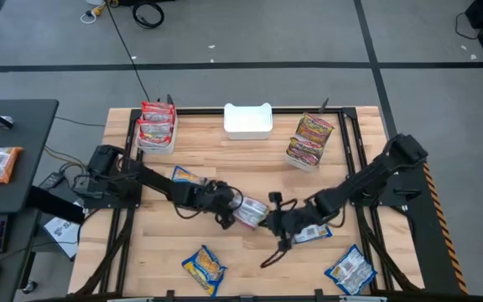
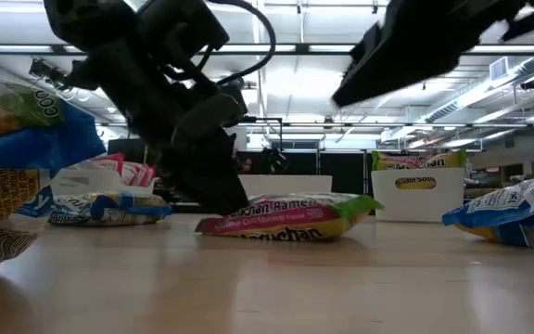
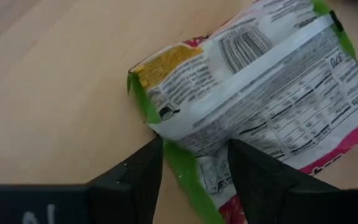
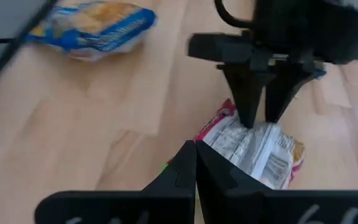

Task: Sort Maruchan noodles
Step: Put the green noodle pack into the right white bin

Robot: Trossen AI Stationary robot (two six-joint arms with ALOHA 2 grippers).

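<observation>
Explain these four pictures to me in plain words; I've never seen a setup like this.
Two dark robot arms work at a wooden table. One camera looks down from above, one sits at tabletop height, and one rides on each wrist. Ramen packets lie scattered; white bins at the far edge hold some sorted ones. At the middle, the left tool has its fingers open astride the edge of a green-edged Maruchan packet lying on the wood. The right tool, fingers shut, sits at the packet's opposite end.

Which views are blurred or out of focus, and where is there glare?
Low view: the blue packet at the near edge is out of focus; ceiling lights glare. Right wrist view: the blue packet is blurred. Left wrist view: the green-edged packet is sharp.
</observation>
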